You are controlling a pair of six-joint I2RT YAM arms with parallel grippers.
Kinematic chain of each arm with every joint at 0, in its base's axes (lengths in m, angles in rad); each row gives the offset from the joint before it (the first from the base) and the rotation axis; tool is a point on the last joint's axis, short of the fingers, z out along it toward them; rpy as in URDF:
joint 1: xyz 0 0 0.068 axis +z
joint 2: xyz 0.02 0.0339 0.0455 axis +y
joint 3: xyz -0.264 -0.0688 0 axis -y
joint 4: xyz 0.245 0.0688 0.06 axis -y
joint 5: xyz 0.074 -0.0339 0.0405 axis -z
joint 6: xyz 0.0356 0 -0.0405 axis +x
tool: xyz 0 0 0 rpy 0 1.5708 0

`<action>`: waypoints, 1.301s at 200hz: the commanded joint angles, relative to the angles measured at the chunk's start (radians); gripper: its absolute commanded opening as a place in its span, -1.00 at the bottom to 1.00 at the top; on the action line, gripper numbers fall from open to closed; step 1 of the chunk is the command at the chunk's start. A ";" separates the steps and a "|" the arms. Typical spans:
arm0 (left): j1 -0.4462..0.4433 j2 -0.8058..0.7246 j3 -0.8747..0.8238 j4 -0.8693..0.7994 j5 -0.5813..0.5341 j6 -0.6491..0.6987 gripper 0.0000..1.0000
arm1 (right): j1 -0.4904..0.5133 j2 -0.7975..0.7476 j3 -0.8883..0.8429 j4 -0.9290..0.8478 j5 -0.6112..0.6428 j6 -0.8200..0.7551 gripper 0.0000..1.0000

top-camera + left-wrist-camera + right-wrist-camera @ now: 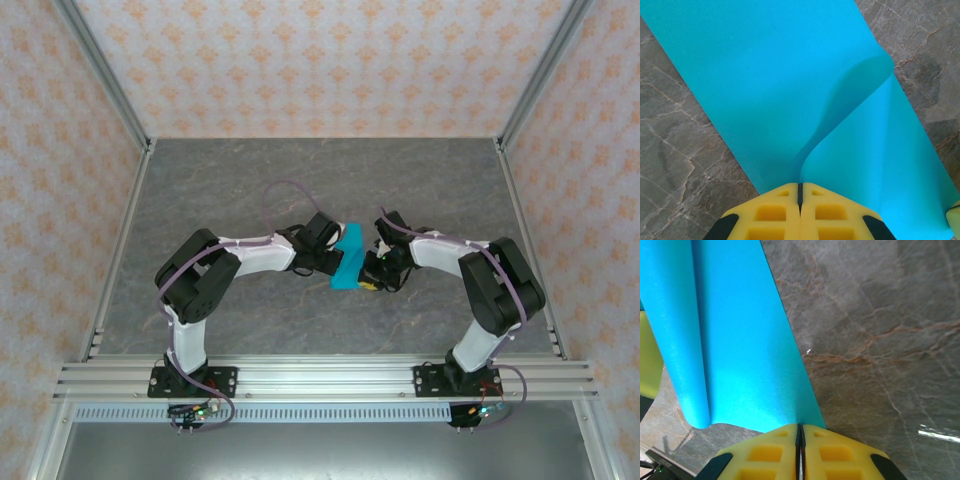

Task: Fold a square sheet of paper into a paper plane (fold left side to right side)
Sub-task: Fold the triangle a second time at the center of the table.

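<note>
The square sheet of paper point(348, 258) is bright cyan and sits mid-table between my two grippers. My left gripper point(333, 262) is shut, and in the left wrist view its yellow fingers point(780, 210) pinch one edge of the sheet point(765, 75), which curls up and over from the jaws in a soft bend. My right gripper point(368, 280) is also shut; in the right wrist view the opposite edge of the sheet point(740, 340) runs into its closed fingertips point(830, 452). A rounded, uncreased fold shows along the sheet's far side there. No paper plane shape shows.
The grey marbled table point(250, 180) is bounded by aluminium rails and patterned walls on three sides. A tip of the right gripper's yellow finger point(955, 215) shows at the corner of the left wrist view.
</note>
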 commanded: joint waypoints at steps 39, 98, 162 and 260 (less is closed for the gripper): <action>0.011 -0.001 0.014 0.007 -0.042 0.018 -1.00 | 0.011 0.035 -0.003 -0.057 0.057 -0.018 -0.74; 0.011 -0.036 0.007 0.013 -0.044 0.019 -1.00 | 0.011 0.040 -0.005 -0.057 0.054 -0.017 -0.74; 0.011 -0.065 -0.012 0.032 -0.043 0.018 -1.00 | 0.010 0.041 -0.005 -0.057 0.055 -0.017 -0.74; 0.011 -0.027 -0.017 0.037 -0.031 0.019 -1.00 | 0.011 0.041 -0.002 -0.059 0.058 -0.016 -0.74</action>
